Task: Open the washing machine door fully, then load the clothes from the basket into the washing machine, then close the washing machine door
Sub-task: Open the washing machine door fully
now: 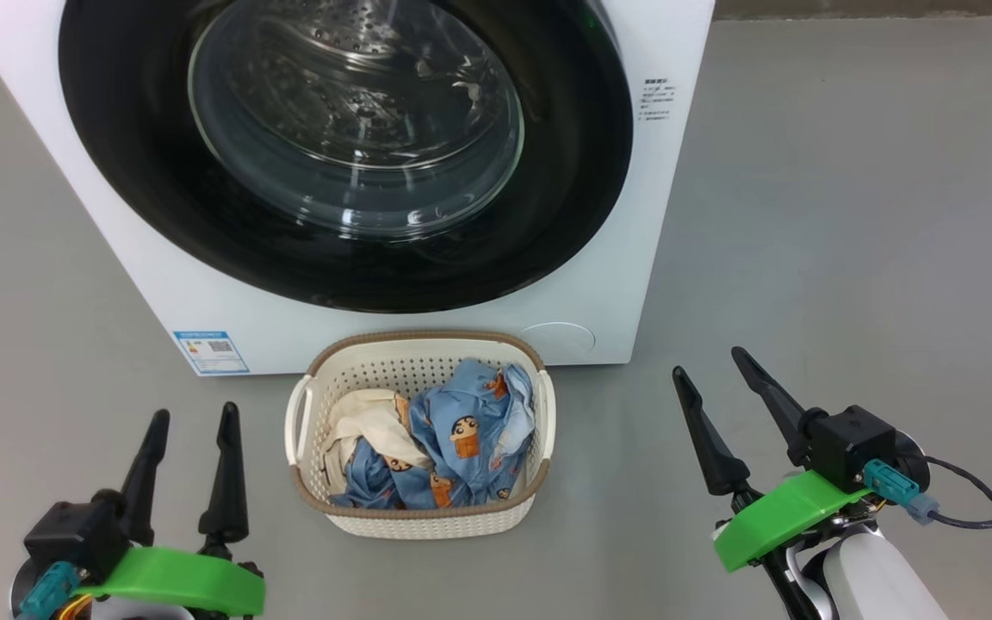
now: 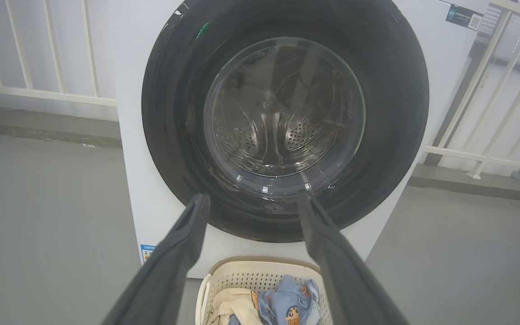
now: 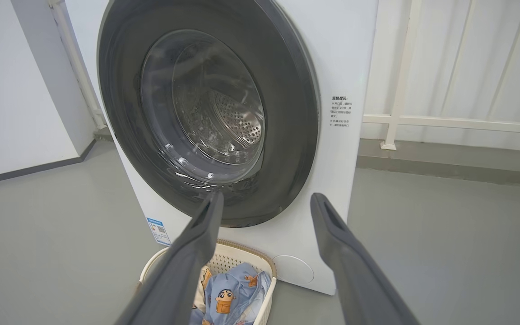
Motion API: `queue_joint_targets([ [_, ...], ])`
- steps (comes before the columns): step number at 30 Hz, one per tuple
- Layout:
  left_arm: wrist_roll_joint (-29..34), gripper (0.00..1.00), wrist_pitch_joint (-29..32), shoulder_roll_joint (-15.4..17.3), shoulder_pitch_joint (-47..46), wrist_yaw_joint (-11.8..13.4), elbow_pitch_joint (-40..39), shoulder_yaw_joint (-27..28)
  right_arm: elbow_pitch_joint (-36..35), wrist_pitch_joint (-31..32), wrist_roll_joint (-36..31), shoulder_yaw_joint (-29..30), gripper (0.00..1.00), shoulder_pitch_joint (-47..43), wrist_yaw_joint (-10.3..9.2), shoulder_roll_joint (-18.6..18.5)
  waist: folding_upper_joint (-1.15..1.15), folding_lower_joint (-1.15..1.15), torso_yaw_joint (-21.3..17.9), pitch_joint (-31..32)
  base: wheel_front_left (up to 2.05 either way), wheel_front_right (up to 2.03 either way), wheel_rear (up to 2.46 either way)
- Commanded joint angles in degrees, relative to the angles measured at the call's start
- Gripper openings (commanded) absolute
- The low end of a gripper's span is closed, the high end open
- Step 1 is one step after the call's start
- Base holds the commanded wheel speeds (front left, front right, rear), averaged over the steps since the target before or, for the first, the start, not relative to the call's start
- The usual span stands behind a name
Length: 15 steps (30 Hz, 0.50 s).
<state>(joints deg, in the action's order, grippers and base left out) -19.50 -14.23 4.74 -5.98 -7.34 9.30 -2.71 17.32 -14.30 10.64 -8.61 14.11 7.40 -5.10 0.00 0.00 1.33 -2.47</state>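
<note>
One washing machine (image 1: 289,331), one basket (image 1: 427,522), two end effectors (image 1: 195,412) (image 1: 706,362).

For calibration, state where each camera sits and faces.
Head view: up on the head, looking down at the washing machine door and basket; left end effector and right end effector show, open.
Left wrist view: low, facing the door squarely; its two fingers show.
Right wrist view: low, facing the door obliquely from the right; its fingers show.
Shared: both wrist views catch the clothes.

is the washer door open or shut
Shut. The door lies flat against the washer front in all three views, with no gap showing at its rim.
</note>
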Motion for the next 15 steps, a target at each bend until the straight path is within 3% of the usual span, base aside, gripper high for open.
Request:
queue_joint_targets([
  [1, -0.14, 1.00, -0.77, 1.44, -2.40, -0.14, -1.37, 1.89, -1.50, -0.70, -0.20, -1.20, 1.00, 1.39, 0.09, 0.44, 0.00, 0.00, 0.02, 0.04, 0.19, 0.19, -0.39],
  [15, 0.24, 1.00, -0.77, 1.34, -2.46, -0.14, -1.21, 2.03, -1.45, -0.70, -0.16, -1.21, 1.00, 1.38, 0.09, 0.53, 0.00, 0.00, 0.25, 0.03, 0.01, 0.01, -0.02],
])
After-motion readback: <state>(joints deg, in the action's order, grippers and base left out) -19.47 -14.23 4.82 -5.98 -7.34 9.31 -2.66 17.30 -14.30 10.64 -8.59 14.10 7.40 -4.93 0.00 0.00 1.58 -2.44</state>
